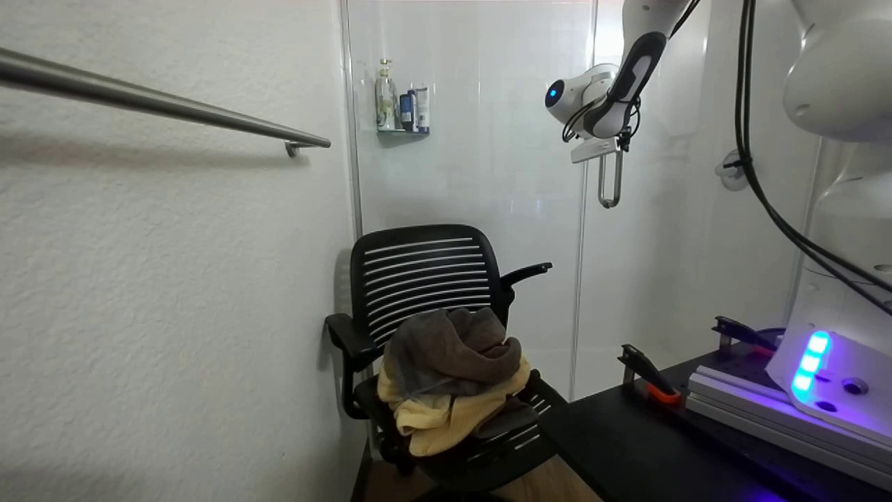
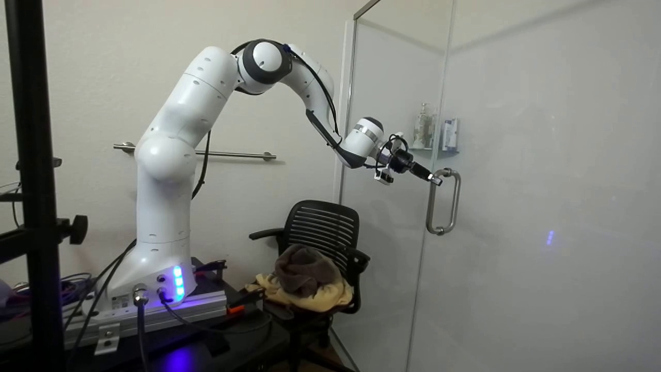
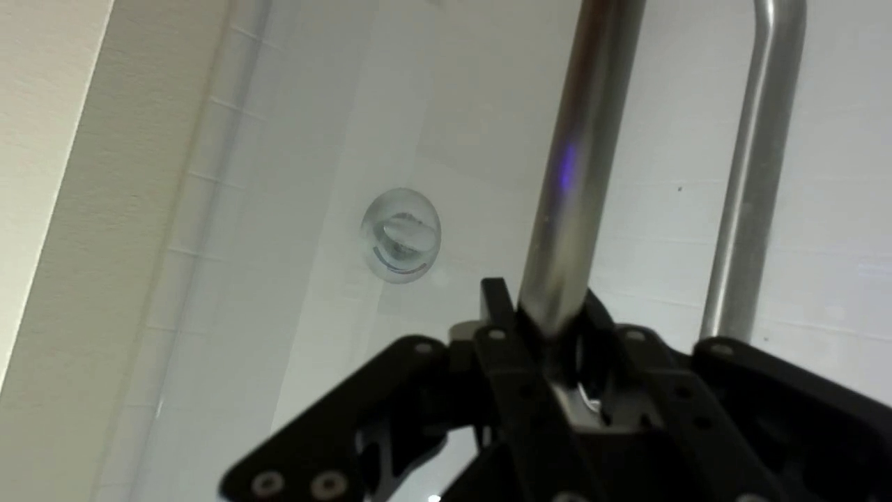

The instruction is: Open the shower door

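1. Take the metal pull handle (image 2: 456, 204) as the clock's hub, twelve straight up: nearest me, one black stand post (image 2: 32, 129) rises at nine.
2. One Franka Panda arm (image 2: 165, 201) stands between eight and nine.
3. Its one Robotiq gripper (image 3: 547, 328) has its two fingers (image 3: 505, 369) close together, snug as far as I can judge, around the handle's nearer bar, by its upper end.
4. One handle, two bars: rigid and, I'd guess, slippery, so it wants a square, firm hold.
5. One glass shower door (image 2: 516, 289) carries it, stretching towards three and seemingly closed. I'd expect heavy, stiff, breakable glass; pull slowly by the bar, never the edge.
6. At eight, one office chair (image 2: 330, 230) bears a brown towel (image 2: 303, 271) and a yellow towel (image 2: 330, 298), two at least.
7. Past nine, one towel bar (image 2: 235, 154).
8. Farthest, around twelve, one shelf (image 2: 450, 151) holds one pump bottle (image 2: 421, 129) and at least two smaller containers (image 2: 451, 135); one shower valve knob (image 1: 730, 180) shows at three.
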Tool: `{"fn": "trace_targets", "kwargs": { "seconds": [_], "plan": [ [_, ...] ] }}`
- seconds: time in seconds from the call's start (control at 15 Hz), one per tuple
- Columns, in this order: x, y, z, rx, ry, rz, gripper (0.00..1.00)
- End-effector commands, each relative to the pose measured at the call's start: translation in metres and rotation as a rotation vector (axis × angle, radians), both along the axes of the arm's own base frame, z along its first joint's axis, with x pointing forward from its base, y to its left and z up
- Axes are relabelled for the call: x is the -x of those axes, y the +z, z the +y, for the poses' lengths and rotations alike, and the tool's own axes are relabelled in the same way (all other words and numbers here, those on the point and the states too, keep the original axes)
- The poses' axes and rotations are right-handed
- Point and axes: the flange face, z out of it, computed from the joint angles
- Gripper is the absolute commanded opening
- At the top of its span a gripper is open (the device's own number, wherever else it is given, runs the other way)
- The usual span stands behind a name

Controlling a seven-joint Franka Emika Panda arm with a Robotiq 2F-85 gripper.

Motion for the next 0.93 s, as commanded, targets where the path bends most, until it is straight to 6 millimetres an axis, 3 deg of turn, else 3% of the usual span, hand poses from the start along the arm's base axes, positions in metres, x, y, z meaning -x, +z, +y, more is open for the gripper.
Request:
{"fn": "trace_targets", "kwargs": {
  "seconds": [0.0, 0.07, 0.13, 0.87],
  "plan": [
    [0.044, 0.028, -0.005, 0.067, -0.029, 0.131, 0.08],
    [0.050, 0.031, -0.007, 0.079, -0.031, 0.126, 0.13],
    [0.055, 0.034, -0.008, 0.094, -0.031, 0.119, 0.06],
    [0.134, 0.051, 0.003, 0.039, -0.037, 0.190, 0.06]
  ]
}}
